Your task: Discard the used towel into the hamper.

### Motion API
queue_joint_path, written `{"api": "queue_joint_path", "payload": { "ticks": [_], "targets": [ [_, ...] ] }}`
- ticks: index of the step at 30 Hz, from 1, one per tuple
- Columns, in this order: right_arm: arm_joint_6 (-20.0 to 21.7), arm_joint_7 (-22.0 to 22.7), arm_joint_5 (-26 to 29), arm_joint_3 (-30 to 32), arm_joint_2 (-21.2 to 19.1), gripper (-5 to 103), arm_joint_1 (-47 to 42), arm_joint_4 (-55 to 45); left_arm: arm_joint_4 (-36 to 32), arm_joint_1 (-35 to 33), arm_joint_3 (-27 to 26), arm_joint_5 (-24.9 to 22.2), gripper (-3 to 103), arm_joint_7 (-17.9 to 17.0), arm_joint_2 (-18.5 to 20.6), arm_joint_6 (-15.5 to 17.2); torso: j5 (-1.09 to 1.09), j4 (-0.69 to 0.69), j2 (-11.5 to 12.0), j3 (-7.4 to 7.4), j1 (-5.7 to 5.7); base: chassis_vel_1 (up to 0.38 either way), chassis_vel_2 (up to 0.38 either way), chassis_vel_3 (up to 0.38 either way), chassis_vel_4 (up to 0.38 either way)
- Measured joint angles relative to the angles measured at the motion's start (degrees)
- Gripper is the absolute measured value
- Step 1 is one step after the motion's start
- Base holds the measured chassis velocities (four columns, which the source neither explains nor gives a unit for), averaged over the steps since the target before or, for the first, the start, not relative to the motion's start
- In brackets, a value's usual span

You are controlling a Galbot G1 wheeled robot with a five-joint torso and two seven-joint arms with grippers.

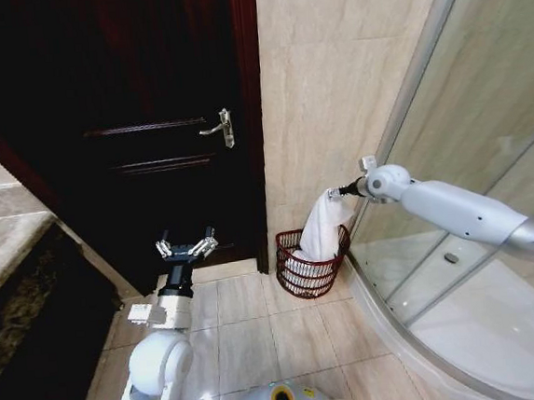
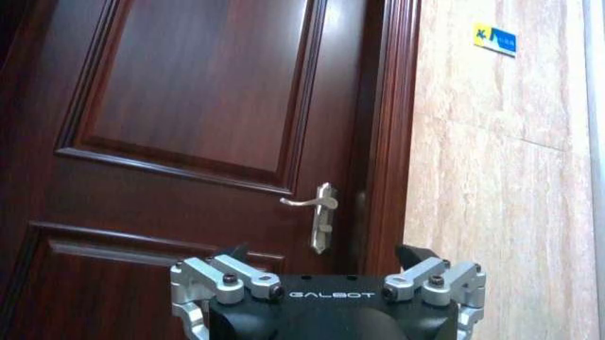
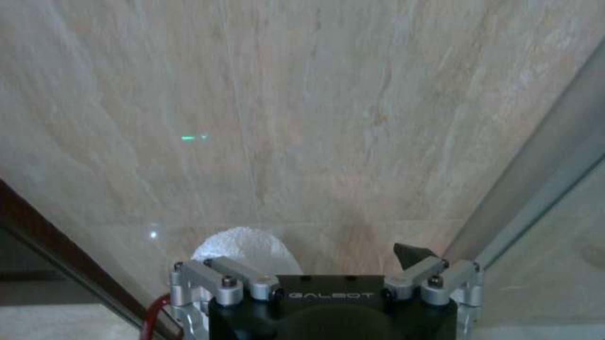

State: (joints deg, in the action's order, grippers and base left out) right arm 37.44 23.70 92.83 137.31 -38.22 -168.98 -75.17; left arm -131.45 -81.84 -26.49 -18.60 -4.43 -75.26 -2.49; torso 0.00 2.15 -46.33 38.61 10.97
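The white towel [image 1: 321, 233] hangs from the tip of my right gripper [image 1: 334, 194], and its lower end rests inside the hamper [image 1: 321, 282]. The hamper is a small round dark red ribbed basket on the floor against the tiled wall. In the right wrist view the jaws of the right gripper [image 3: 326, 251] stand wide apart. The towel [image 3: 241, 248] bunches over one finger there, and the other fingertip [image 3: 411, 251] is bare. My left gripper [image 1: 187, 246] is held open in front of the dark door, well left of the hamper, with nothing between its fingers [image 2: 416, 256].
A dark wooden door [image 1: 148, 126] with a metal handle [image 1: 226, 127] stands left of the hamper. A curved glass shower screen [image 1: 483, 97] and its white tray close off the right side. A dark counter [image 1: 14, 306] runs along the left. Beige floor tiles lie between them.
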Motion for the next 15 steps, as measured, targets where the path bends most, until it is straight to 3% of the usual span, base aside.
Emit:
{"api": "queue_joint_path", "payload": {
  "ticks": [6,12,15],
  "targets": [
    [3.8,1.9,3.7,2.1,-1.4,100,2.9,1.9,0.0,0.0,0.0,0.0,100,0.0,0.0,0.0,0.0,0.01,0.0,0.01,0.01,0.0,0.0,0.0,0.0],
    [4.7,3.7,5.4,2.7,-2.4,100,4.2,3.6,0.0,0.0,0.0,0.0,100,0.0,0.0,0.0,-0.01,0.0,0.0,0.01,0.01,0.0,0.0,0.0,0.0],
    [4.4,4.9,2.2,2.9,-2.4,100,1.6,2.6,0.0,0.0,0.0,0.0,100,0.0,0.0,0.0,0.04,0.01,0.0,0.03,0.02,0.0,0.0,0.0,0.0]
  ]
}}
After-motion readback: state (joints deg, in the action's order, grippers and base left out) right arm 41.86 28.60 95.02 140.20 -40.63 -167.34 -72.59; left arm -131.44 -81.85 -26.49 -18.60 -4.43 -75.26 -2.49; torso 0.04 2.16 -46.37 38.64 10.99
